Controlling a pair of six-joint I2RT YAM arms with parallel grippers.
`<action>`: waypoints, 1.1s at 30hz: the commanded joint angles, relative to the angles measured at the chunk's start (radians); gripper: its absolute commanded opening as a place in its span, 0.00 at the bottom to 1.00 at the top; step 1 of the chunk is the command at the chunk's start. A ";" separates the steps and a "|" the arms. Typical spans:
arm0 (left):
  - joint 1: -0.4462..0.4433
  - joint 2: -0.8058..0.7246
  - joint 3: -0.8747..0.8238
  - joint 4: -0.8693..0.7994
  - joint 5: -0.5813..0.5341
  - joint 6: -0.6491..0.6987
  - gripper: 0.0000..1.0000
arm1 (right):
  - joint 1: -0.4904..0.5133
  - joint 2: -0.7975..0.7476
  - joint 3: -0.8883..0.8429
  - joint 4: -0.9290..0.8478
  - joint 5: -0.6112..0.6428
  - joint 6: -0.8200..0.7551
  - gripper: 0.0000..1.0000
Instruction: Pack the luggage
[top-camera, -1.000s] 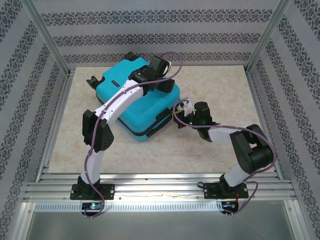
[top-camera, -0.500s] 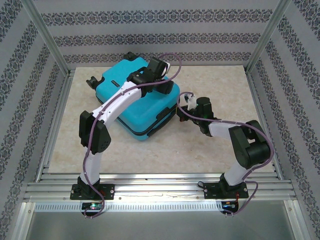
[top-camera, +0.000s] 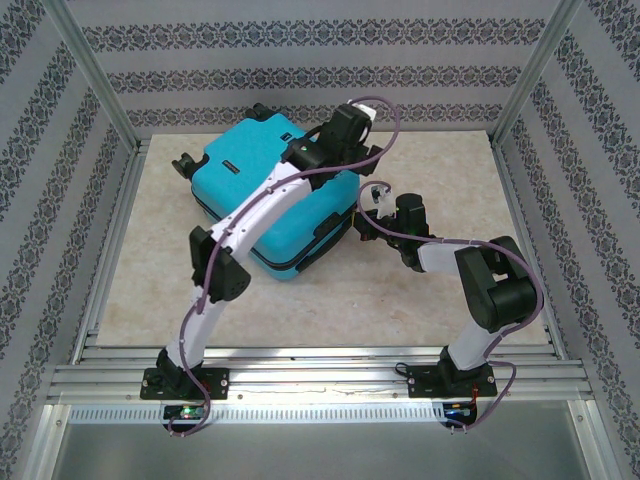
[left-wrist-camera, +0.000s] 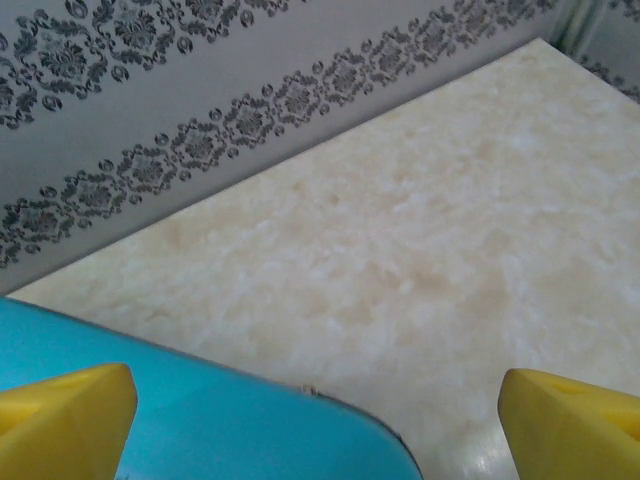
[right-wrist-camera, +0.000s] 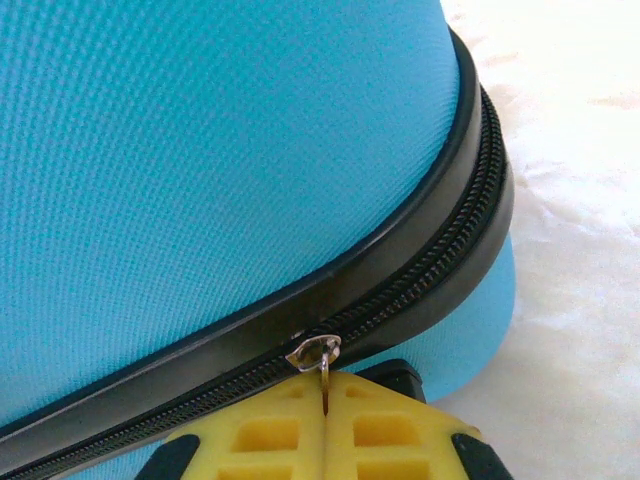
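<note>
— Luggage (top-camera: 305, 225): packed yet?
— Shell's shut, lying on the tabletop (left-wrist-camera: 420, 230) under the left jaws, which gape empty. Right jaws are pinched together on the zipper pull (right-wrist-camera: 318, 352) straight ahead.
— What's left?
— Zipping it round, I'd judge.

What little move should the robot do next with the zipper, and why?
Probably the right gripper should slide the zipper pull along the track of the luggage. Its jaws are shut on the pull, the shell is closed, and the left gripper hangs open over its corner.
</note>
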 joint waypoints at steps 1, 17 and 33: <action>-0.004 0.135 0.123 -0.116 -0.133 0.001 0.92 | -0.006 0.002 -0.005 0.089 -0.041 0.008 0.00; -0.013 0.153 0.049 -0.226 -0.218 -0.001 0.69 | 0.000 0.002 -0.059 0.195 -0.082 0.032 0.00; -0.035 -0.342 -0.785 0.019 -0.130 -0.012 0.65 | 0.183 -0.123 -0.175 0.199 -0.086 -0.060 0.00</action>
